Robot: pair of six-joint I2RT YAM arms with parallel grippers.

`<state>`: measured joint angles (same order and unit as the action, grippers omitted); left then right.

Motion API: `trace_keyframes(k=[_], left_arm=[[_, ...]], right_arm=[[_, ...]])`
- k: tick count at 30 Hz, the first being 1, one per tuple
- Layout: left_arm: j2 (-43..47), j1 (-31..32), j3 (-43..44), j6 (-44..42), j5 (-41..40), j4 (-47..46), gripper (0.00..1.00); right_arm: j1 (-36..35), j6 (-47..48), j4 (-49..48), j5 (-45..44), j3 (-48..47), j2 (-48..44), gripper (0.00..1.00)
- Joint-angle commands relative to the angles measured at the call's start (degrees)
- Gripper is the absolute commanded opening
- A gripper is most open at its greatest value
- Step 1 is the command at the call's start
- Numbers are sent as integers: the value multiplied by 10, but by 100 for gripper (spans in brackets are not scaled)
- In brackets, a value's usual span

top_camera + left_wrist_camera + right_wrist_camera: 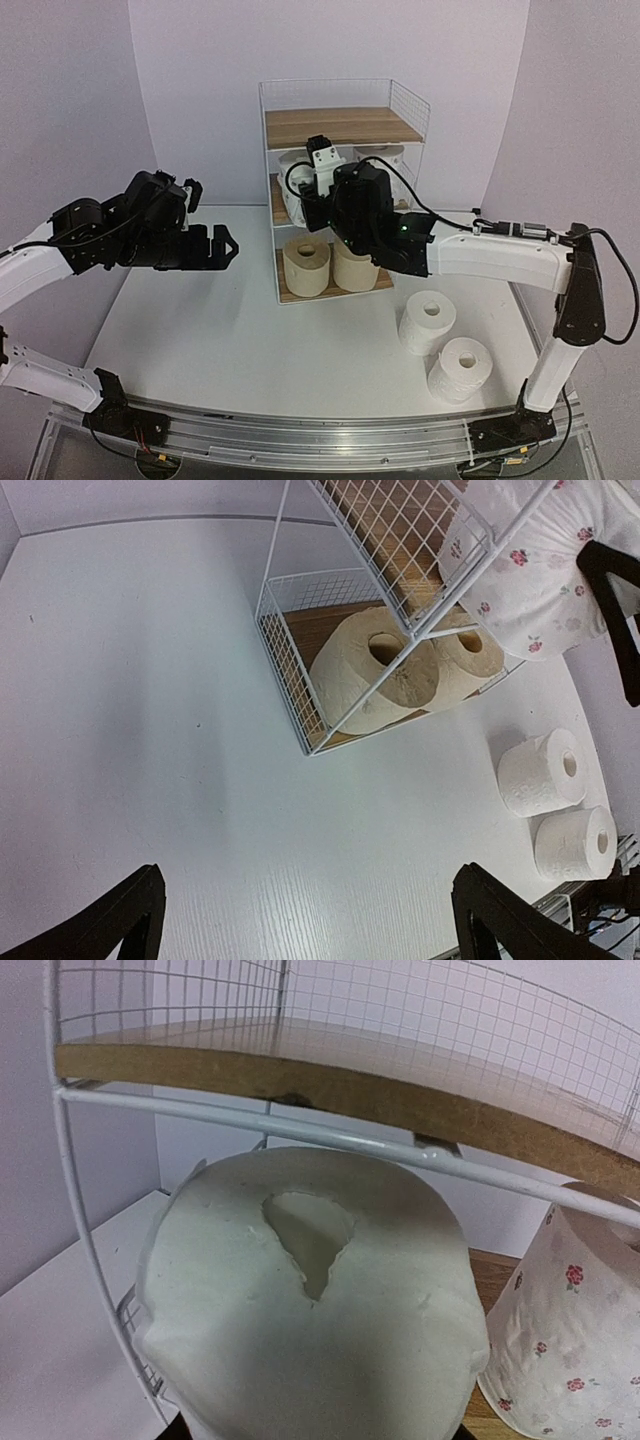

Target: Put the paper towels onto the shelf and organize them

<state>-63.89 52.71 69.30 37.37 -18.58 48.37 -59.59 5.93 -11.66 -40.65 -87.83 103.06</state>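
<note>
The shelf (340, 125) stands at the back middle of the table. Two beige paper towels (306, 266) (352, 268) stand on its bottom board; they also show in the left wrist view (365, 675). My right gripper (305, 190) is shut on a white roll with small flowers (310, 1300), squeezing its core, at the left of the middle tier under the top board. A second flowered roll (570, 1340) stands on that tier to its right. Two plain white rolls (427, 320) (460, 368) stand on the table at the right. My left gripper (225, 245) is open and empty, in the air left of the shelf.
The shelf's wire frame (250, 1120) and mesh side (290, 670) are close round the held roll. The right arm (500, 255) stretches across in front of the shelf's right side. Bare white table (200, 780) lies under the left gripper.
</note>
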Motion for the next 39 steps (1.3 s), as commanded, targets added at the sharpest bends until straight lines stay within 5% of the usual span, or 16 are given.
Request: trace_keyframes(k=[1,11,20,24,32,39], left_arm=[[15,0,-6,15,1,-20,100],[29,0,-25,42,0,-21,100],[41,0,-34,49,10,-25,100],[37,0,-33,41,17,-34,100],[22,0,-34,18,44,-64,100],[29,0,-83,-21,108,-134,100]], right_arm=[[4,-5,-98,-39,-42,29,31],[4,-53,-169,-83,-70,93,45],[1,-79,-169,-32,-16,58,88],[-3,-79,-150,-12,16,22,94],[-15,-104,-62,23,74,-61,98],[-15,-232,206,53,148,-199,98]])
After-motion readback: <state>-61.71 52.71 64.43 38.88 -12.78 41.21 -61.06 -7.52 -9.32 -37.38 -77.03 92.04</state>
